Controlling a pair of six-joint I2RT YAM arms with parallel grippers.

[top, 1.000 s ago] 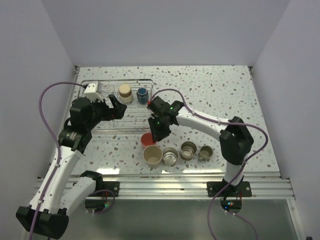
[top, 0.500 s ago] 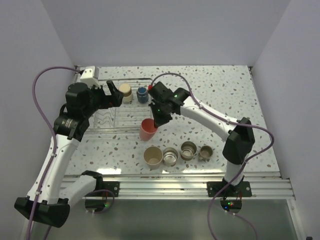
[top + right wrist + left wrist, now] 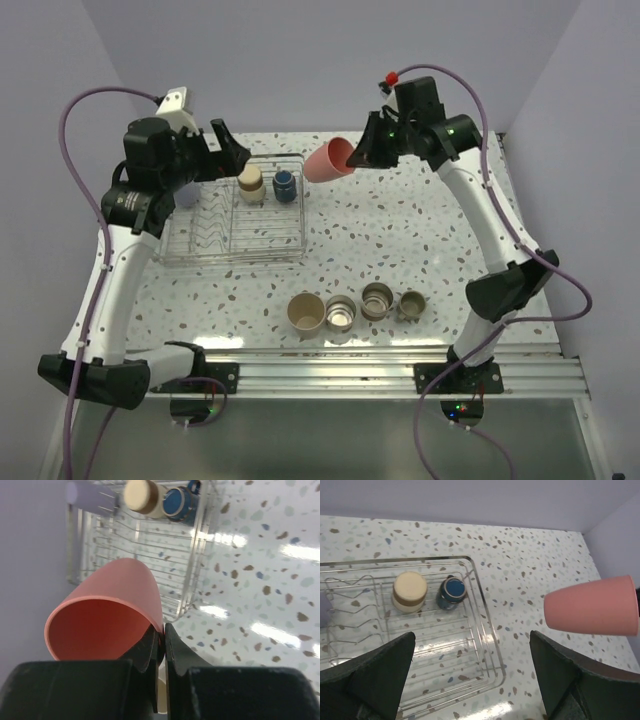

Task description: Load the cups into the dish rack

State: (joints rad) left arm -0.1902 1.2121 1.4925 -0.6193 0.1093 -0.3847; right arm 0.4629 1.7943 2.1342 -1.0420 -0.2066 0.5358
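My right gripper is shut on the rim of the pink-red cup and holds it on its side, high above the table, right of the dish rack. The right wrist view shows one finger inside the cup and one outside. My left gripper is open and empty above the rack's far edge. In the rack stand an upturned olive-tan mug, a blue mug and a lavender cup, half hidden by the left arm. The beige tumbler and three steel cups stand in a row near the front.
The rack's upright prongs fill its left half. The left wrist view looks down on the rack, both mugs and the pink-red cup. Walls close in the table at left, back and right.
My right gripper lifted the pink-red cup from the table beside the rack, up and to the far right, tipping it sideways. My left arm rose and drew back towards the far left.
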